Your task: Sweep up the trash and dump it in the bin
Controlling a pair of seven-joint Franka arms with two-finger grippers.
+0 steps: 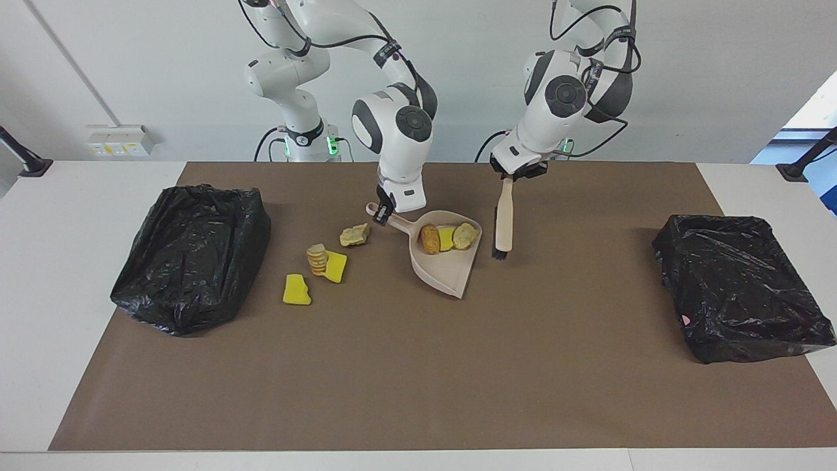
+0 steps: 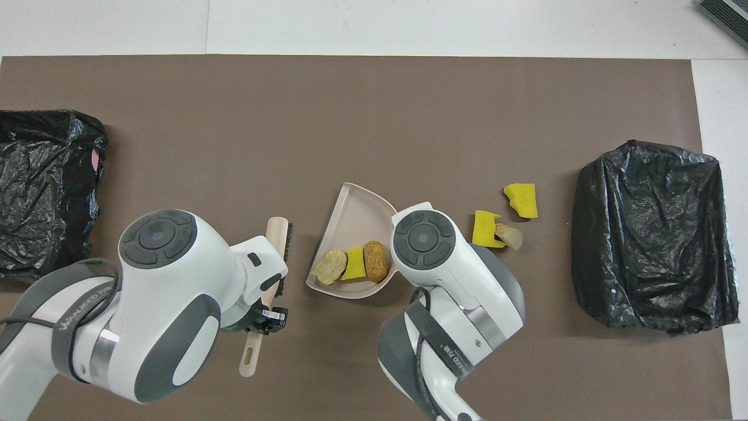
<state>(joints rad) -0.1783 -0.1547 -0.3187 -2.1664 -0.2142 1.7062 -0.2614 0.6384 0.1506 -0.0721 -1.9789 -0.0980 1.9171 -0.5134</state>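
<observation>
Brown mat (image 1: 418,366) is covering the table. Two bins lined in black plastic are sitting on it: one (image 1: 189,255) at the right arm's end, one (image 1: 742,288) at the left arm's end. The dustpan (image 1: 441,258) is lying mid-table with three pieces of trash (image 1: 446,237) inside: an orange-brown lump, a yellow chunk and a tan lump. The right gripper (image 1: 381,212) is clamping the dustpan's handle. The left gripper (image 1: 516,175) is gripping the brush (image 1: 503,219), which is hanging bristles-down beside the pan, apparently clear of it.

Four scraps are lying on the mat between the pan and the right-arm bin: a tan lump (image 1: 354,234), a striped lump (image 1: 317,258) touching a yellow chunk (image 1: 336,267), and another yellow chunk (image 1: 296,290).

Judgement: the pan is probably being carried for dumping; keeping its open lip level or slightly raised is guarding against the load sliding out.
</observation>
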